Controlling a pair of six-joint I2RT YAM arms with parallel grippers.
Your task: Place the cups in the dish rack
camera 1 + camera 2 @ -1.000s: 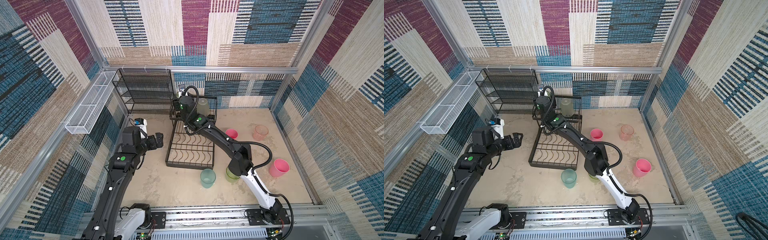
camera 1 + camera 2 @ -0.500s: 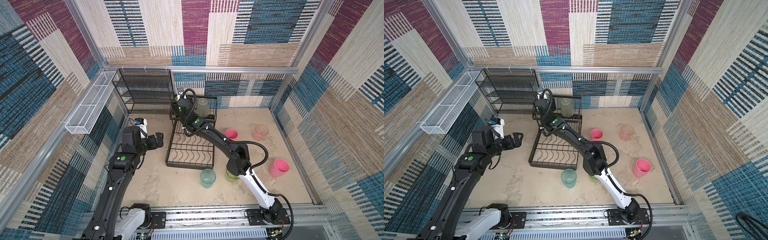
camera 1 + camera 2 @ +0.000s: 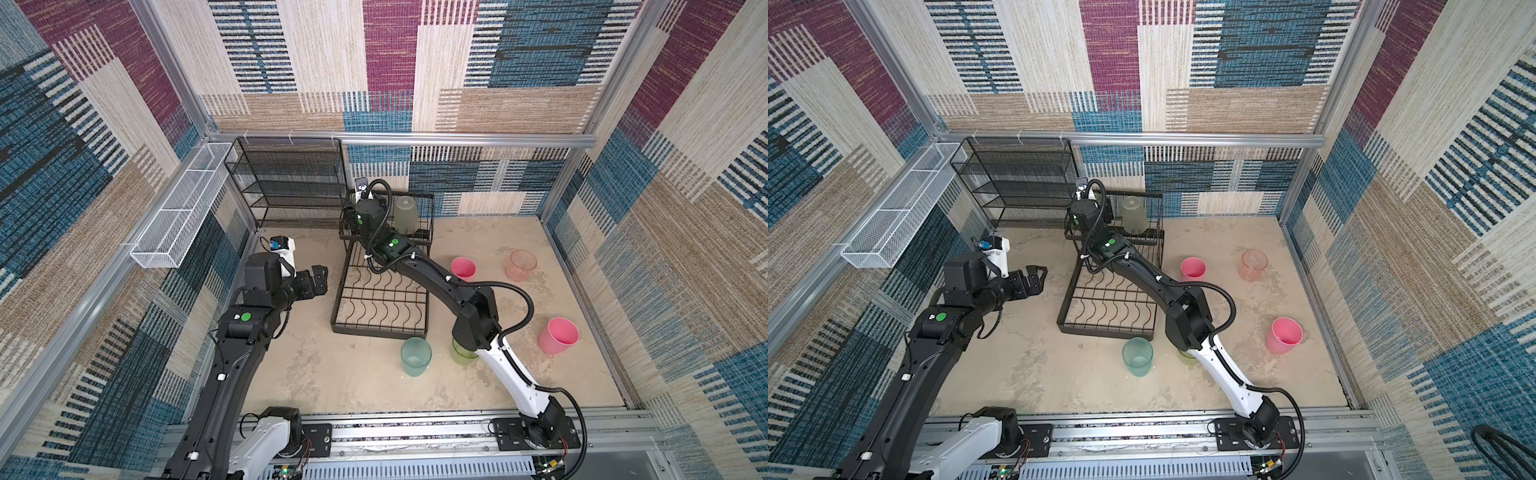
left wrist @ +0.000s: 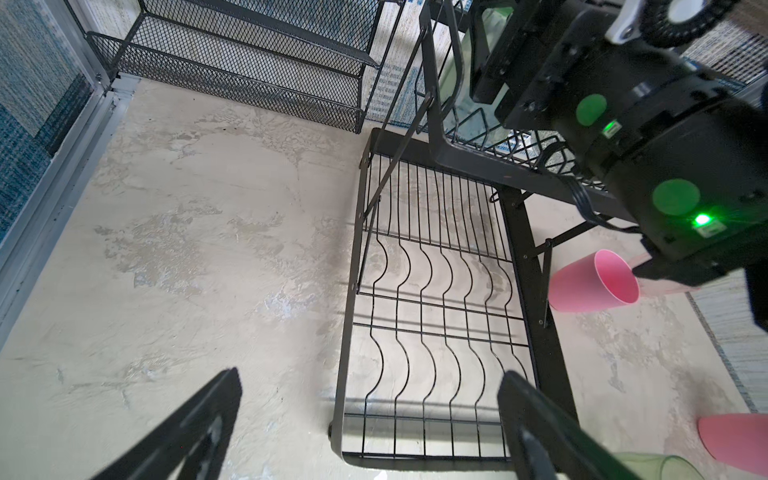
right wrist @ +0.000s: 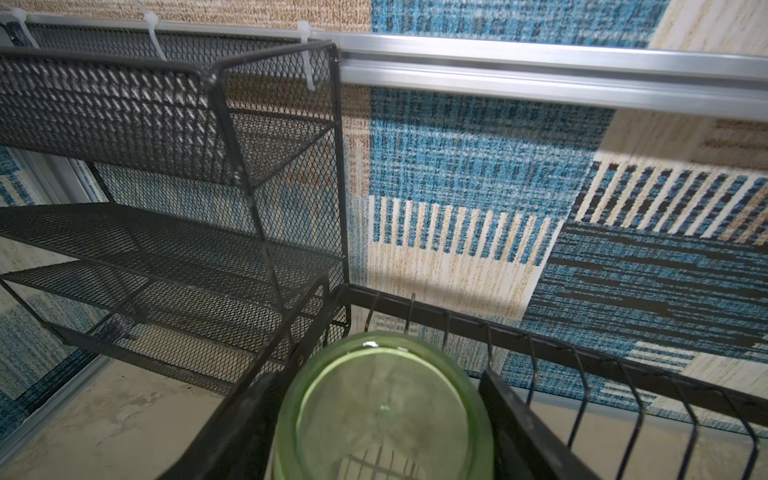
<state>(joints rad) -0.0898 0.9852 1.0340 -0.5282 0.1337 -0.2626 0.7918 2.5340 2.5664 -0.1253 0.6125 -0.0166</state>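
Top views are showing you the dish rack (image 3: 380,332) with a pale cup (image 3: 406,216) standing inverted on its raised shelf. A teal cup (image 3: 415,355) and others are standing on the surface (image 3: 332,382) around the rack.

Left wrist view is showing your left pincer (image 4: 370,376) spread wide and empty, hovering beside the rack's low tray.

Right wrist view is showing your right pincer (image 5: 378,374) flanking an inverted green cup (image 5: 382,419) on that shelf. Whether it is pinching or releasing, you cannot tell.

You are likely finishing a placement. Next you are needing clear fingers and a straight lift, avoiding the shelf rail.
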